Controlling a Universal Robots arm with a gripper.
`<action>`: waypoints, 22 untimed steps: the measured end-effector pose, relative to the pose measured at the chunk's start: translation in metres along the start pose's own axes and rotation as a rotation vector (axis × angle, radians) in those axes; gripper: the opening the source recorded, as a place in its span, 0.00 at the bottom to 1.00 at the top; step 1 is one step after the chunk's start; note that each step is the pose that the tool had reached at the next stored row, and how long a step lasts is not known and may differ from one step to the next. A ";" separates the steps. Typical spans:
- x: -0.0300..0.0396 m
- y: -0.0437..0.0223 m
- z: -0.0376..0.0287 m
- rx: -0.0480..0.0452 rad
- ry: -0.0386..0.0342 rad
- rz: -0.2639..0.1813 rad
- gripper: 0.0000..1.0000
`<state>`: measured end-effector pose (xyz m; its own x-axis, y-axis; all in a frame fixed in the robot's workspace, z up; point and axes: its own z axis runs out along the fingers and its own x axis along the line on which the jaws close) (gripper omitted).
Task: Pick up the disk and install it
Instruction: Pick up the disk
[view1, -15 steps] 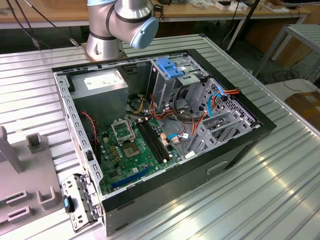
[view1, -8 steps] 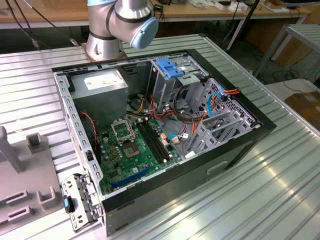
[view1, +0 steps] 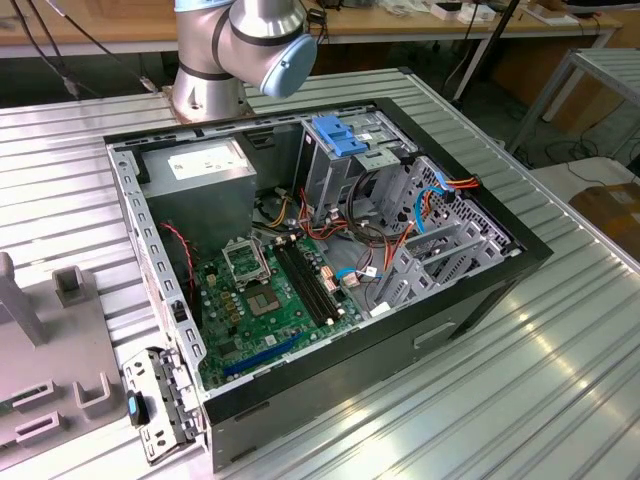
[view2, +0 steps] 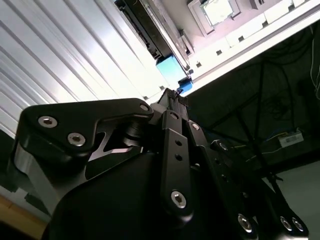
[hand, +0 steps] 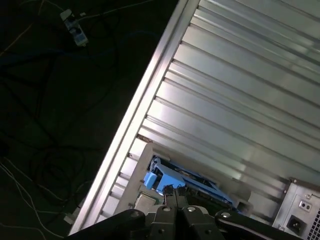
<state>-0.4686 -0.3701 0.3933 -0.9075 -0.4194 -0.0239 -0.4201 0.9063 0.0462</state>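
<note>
- The gripper (hand: 172, 192) is seen in both wrist views (view2: 175, 97). Its jaws are drawn together at the tips, and nothing is pinched between them.
- The disk (hand: 187, 181), marked by its bright blue rails, is seen just beyond the jaw tips in both wrist views (view2: 170, 67). Whether the tips touch it cannot be told.
- In the first wrist view the disk is seated in a pale grey holder (hand: 141, 202). The holder stands on the ribbed metal worktop (hand: 240, 90), close to the worktop's edge.
- Beyond that edge a dark floor (hand: 50, 125) strewn with cables is seen.
- In the exterior view an open computer case (view1: 330, 385) is laid on its side at the middle of the worktop (view1: 480, 400).
- The arm (view1: 240, 45) is mounted at 12 o'clock from the case.
- Inside the case, a tall metal cage (view1: 330, 180) topped by a blue bracket (view1: 345, 135) is found at 1 o'clock.
- A grey power supply (view1: 205, 165) is found at 11 o'clock in the case, and a green motherboard (view1: 270, 300) is spread from the centre toward 7 o'clock.
- A grey fixture (view1: 50, 360) is set on the worktop at 8 o'clock from the case, apart from it.
</note>
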 end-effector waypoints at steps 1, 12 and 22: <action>0.0000 0.0000 0.0000 -0.0002 0.0004 -0.008 0.11; 0.0000 0.0000 0.0000 -0.0019 0.0038 -0.080 0.11; 0.0000 0.0000 0.0000 -0.0032 0.0061 -0.132 0.11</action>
<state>-0.4686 -0.3701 0.3933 -0.8440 -0.5357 -0.0240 -0.5363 0.8428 0.0462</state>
